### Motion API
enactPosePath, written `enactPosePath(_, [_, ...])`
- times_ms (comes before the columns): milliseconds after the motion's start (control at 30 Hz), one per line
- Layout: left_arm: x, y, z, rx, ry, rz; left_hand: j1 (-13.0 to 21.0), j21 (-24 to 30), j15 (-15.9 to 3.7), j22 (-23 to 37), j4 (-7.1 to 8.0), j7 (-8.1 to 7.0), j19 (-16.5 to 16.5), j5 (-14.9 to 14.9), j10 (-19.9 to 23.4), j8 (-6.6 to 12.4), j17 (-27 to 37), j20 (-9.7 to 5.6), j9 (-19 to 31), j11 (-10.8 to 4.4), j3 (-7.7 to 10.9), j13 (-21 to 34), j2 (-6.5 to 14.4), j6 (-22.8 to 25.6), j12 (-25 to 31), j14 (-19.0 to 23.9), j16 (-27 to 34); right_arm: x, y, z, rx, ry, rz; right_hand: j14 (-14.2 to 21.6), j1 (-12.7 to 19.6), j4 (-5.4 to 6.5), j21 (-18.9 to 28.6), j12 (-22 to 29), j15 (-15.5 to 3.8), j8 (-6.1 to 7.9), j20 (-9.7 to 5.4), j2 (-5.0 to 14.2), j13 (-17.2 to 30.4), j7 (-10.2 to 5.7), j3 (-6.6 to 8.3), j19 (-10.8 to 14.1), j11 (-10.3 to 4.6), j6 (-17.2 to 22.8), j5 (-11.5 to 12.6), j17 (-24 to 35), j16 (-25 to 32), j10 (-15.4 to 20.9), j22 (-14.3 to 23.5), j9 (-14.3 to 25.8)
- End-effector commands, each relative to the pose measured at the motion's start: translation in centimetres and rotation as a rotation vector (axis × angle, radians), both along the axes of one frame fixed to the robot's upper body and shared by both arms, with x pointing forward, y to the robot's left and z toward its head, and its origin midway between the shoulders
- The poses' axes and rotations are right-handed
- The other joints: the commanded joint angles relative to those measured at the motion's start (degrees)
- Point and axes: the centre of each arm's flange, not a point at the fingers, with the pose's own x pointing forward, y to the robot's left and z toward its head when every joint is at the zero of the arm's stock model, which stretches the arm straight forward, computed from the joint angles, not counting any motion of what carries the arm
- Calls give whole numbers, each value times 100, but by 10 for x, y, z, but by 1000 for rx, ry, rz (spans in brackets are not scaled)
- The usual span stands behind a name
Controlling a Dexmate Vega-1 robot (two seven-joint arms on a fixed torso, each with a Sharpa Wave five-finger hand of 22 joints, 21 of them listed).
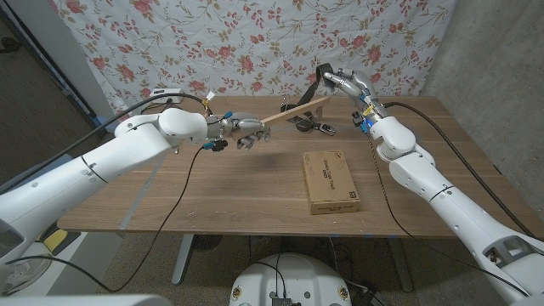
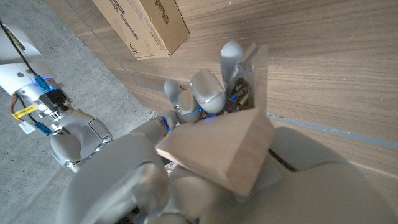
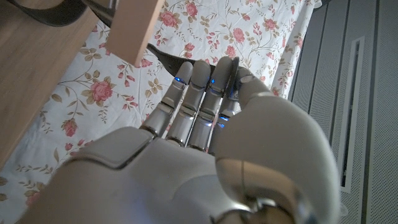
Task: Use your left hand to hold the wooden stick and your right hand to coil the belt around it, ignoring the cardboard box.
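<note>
- Your left hand point(image 1: 242, 129) gripped the wooden stick point(image 1: 293, 109) at its near end, fingers closed round it, and the stick ran slanting up and away over the back of the table point(image 1: 212, 183). With only that one end held, any pull from the belt would have levered the far end sideways or down; I judged twisting in the grip to be the main risk.
- Your right hand point(image 1: 344, 82) was raised at the stick's far tip with the dark belt point(image 1: 316, 81) pinched in its closed fingers point(image 3: 199, 93). The wrist view showed the strap running behind those fingers, but how firmly they held it I could not tell, so a slip under tension was possible.
- The rest of the belt, buckle included, lay on the table just under the stick. It could have dragged or snagged as you wound.
- The free tip left little room; a loose turn might have slid off the end.
- The cardboard box point(image 1: 331, 181) lay well apart, toward the table's front, and only a wide sweep of your right arm would have met it.
</note>
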Motion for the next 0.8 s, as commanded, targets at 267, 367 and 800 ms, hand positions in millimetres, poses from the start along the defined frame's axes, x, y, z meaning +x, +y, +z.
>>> enactPosePath(267, [23,-19,16,-82,-120,26,-59,43,2,31,12,185,26,16,7,71,8,-75,11,0,84,2,1,143,20,60,-13,-48,17,12,-125,-73,94,206,447,-134,147,124,-365,593,159,300,71,557,175,38,127,561,9,28,68,195,-16,1416])
enactPosePath(367, [26,-21,21,-109,-136,30,-64,39,2,26,11,190,34,15,17,64,24,-88,-18,-13,88,3,-1,146,21,62,-6,-50,5,4,-110,-69,83,264,442,-168,184,149,-360,614,184,270,85,592,218,40,151,604,-30,34,95,252,-23,1441])
enactPosePath(800, [26,-27,35,-146,-167,26,-75,47,-3,31,9,182,78,9,46,114,57,-100,2,-8,107,1,6,143,21,119,24,-22,-53,-70,55,81,26,254,370,-220,290,165,-341,631,189,231,106,637,364,-23,193,675,-212,51,129,299,-43,1492])
